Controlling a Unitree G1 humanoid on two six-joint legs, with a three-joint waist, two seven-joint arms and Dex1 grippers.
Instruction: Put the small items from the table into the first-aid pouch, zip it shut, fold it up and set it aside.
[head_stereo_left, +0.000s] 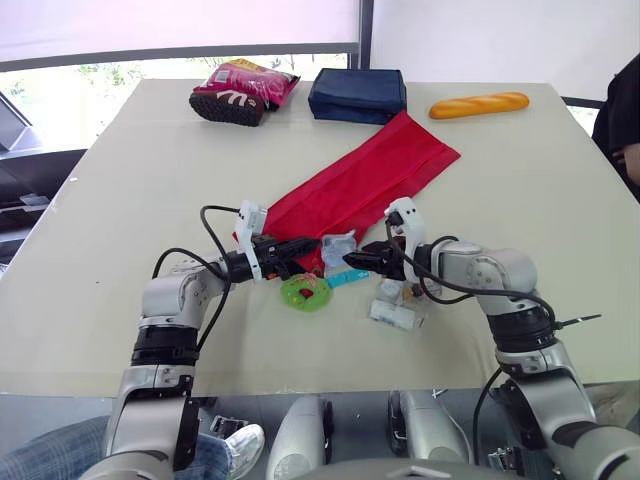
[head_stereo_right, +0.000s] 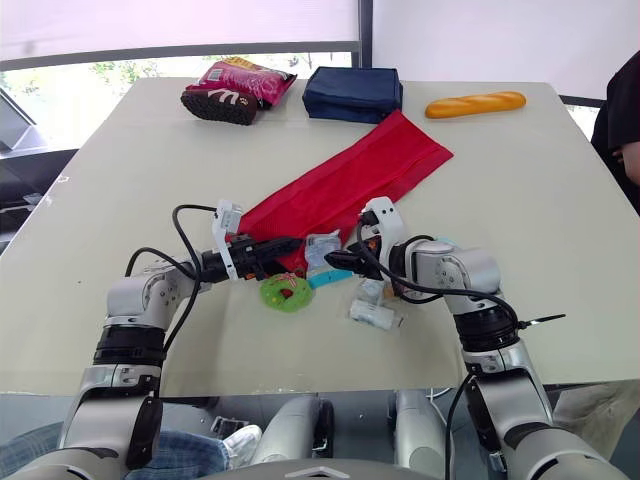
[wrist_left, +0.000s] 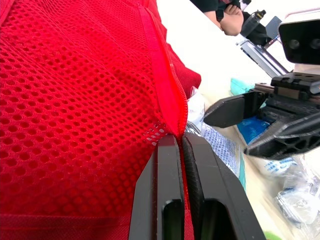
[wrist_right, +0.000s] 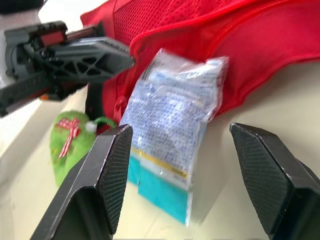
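The red mesh first-aid pouch (head_stereo_left: 370, 180) lies unfolded, running diagonally across the table. My left gripper (head_stereo_left: 308, 245) is shut on the pouch's zipper edge (wrist_left: 170, 100) at its near end. My right gripper (head_stereo_left: 352, 259) faces it from the right, open, its fingers either side of a clear packet with blue print (wrist_right: 175, 105) lying at the pouch's mouth. A teal strip (head_stereo_left: 347, 278) lies just below that packet. A round green item (head_stereo_left: 305, 291) sits just to the near side of my left gripper's fingers. Small clear packets (head_stereo_left: 393, 315) lie under the right wrist.
At the far edge of the table are a pink snack bag (head_stereo_left: 243, 88), a navy pouch (head_stereo_left: 358, 94) and a bread loaf (head_stereo_left: 479, 104). A person (head_stereo_left: 622, 110) sits at the right edge. Bare tabletop (head_stereo_left: 140, 200) spreads to the left.
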